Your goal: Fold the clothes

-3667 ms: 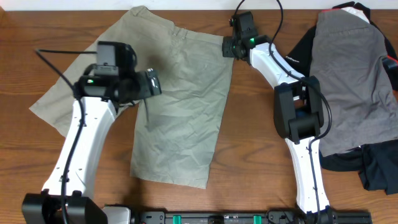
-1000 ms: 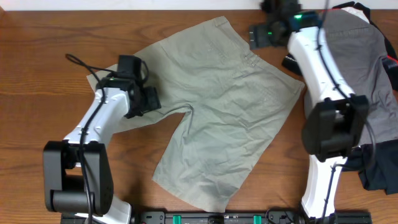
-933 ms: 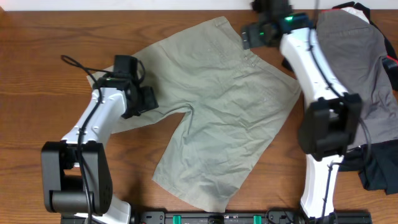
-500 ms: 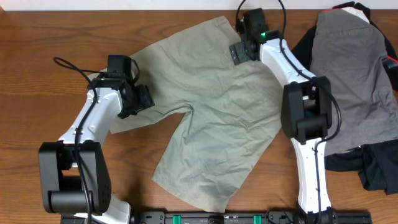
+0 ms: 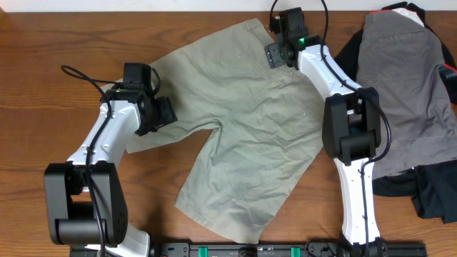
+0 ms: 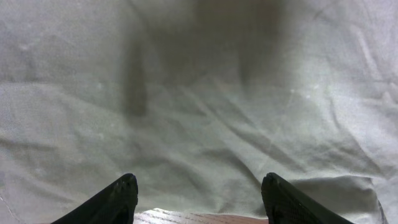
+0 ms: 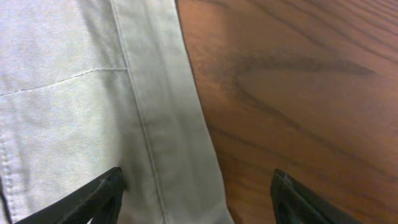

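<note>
Right end effector point(image 5: 275, 54) edged up; left arm point(image 5: 107, 143) partly hides shorts point(image 5: 250, 128).

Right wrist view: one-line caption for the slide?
Open right gripper above the waistband of the khaki shorts, straddling fabric edge and bare wooden table.

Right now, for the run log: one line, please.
khaki shorts spread, unfolded | left gripper: jaws open over leg | right gripper: jaws open at waistband edge

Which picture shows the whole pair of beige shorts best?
The overhead view: the shorts lie spread out, waistband and both legs in frame. The left wrist view shows only wrinkled cloth close up; the right wrist view shows only a stitched edge and bare table.
</note>
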You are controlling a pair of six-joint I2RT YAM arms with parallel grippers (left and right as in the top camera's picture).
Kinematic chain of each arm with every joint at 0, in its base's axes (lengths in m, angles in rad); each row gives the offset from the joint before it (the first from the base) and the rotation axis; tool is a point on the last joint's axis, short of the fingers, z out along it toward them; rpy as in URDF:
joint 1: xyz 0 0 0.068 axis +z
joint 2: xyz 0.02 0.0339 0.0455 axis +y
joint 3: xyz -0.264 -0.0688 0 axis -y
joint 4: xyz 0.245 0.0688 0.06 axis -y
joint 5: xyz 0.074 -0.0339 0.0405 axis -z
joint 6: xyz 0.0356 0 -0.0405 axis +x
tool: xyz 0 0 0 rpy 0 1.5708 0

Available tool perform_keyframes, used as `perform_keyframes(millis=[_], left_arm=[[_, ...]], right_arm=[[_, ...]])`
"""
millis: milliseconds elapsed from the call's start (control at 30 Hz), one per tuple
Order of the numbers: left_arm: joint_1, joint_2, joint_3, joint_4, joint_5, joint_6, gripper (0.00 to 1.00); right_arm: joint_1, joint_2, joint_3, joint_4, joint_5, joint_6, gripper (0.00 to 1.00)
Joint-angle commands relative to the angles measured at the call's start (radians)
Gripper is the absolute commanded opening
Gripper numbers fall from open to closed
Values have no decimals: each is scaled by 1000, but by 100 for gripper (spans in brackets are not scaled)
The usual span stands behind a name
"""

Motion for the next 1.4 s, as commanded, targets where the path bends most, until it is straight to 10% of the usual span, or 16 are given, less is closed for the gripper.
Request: perform_keyframes(millis=[0, 867, 1367], left_arm=[[2, 4, -5, 1, -13, -5, 66], [2, 4, -5, 14, -13, -6, 66], [-3, 4, -5, -109, 139, 75, 66]], right_arm=[[10, 33, 3, 3, 56, -8, 74], [-175, 97, 11, -134, 261, 421, 72], [-133, 19, 367, -526, 91, 475, 99]])
